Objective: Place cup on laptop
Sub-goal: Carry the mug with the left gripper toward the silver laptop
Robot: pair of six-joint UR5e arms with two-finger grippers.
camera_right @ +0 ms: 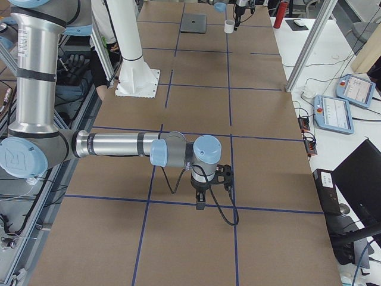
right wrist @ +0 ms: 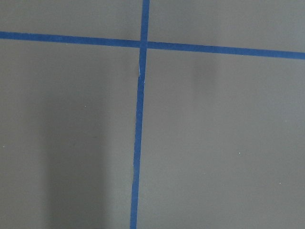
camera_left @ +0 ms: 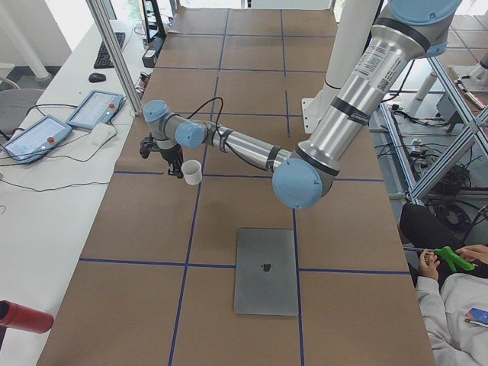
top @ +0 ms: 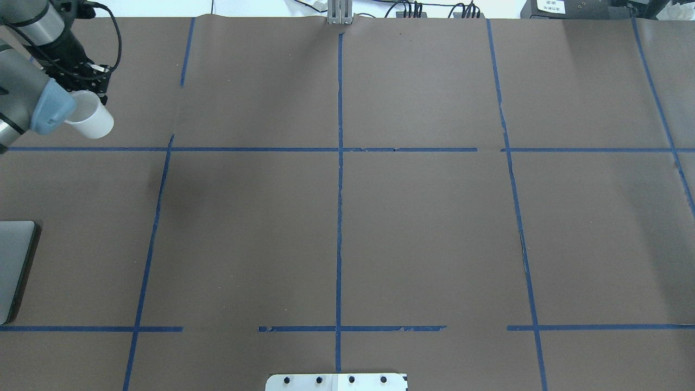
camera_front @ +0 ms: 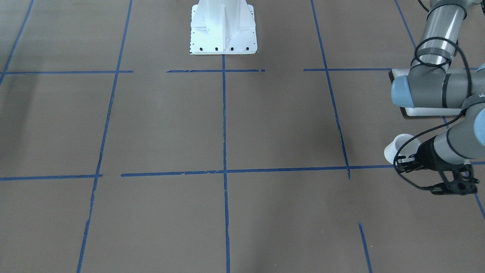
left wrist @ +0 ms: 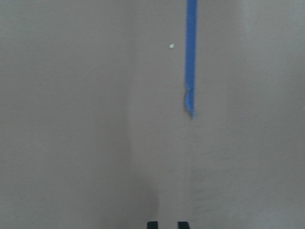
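Note:
The small white cup [top: 92, 120] hangs at my left gripper [camera_left: 174, 168], a little above the brown table at its far left corner; it also shows in the front view [camera_front: 398, 148] and the right side view [camera_right: 229, 25]. In the left wrist view the two fingertips [left wrist: 152, 224] stand close together and the cup is out of frame. The silver-grey laptop [camera_left: 265, 271] lies flat, lid shut, nearer the robot than the cup, at the left edge of the overhead view [top: 13, 266]. My right gripper [camera_right: 200, 202] points down over a tape crossing; I cannot tell if it is open.
The white pedestal base [camera_front: 223, 30] stands at the middle of the robot's side. Blue tape lines [top: 339, 163] grid the table. Teach pendants [camera_left: 95, 109] and an aluminium post [camera_left: 114, 53] stand past the far edge. A seated person [camera_left: 457, 305] is by the robot's side.

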